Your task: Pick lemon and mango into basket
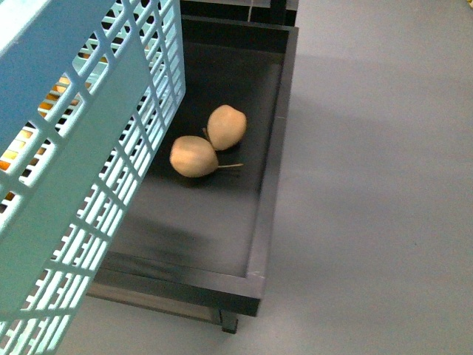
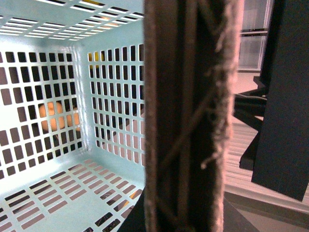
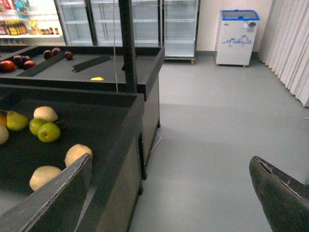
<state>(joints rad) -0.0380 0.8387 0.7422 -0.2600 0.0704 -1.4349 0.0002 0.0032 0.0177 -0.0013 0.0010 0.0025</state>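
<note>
Up close, basket (image 1: 81, 170) handle (image 2: 188, 96) within left tool's (image 2: 186, 220) grip; right tool (image 3: 170, 162) agape.

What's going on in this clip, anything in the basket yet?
The teal basket is up close on the robot's left, beside a black display tray with two tan fruits lying side by side. The left wrist camera looks into the basket, and the part of its inside that shows is bare. The right gripper is open and empty, out over the grey floor.

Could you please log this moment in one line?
basket: visible floor bare | handle: fills left wrist view | right pincer: open, empty | black tray: two tan fruits
</note>
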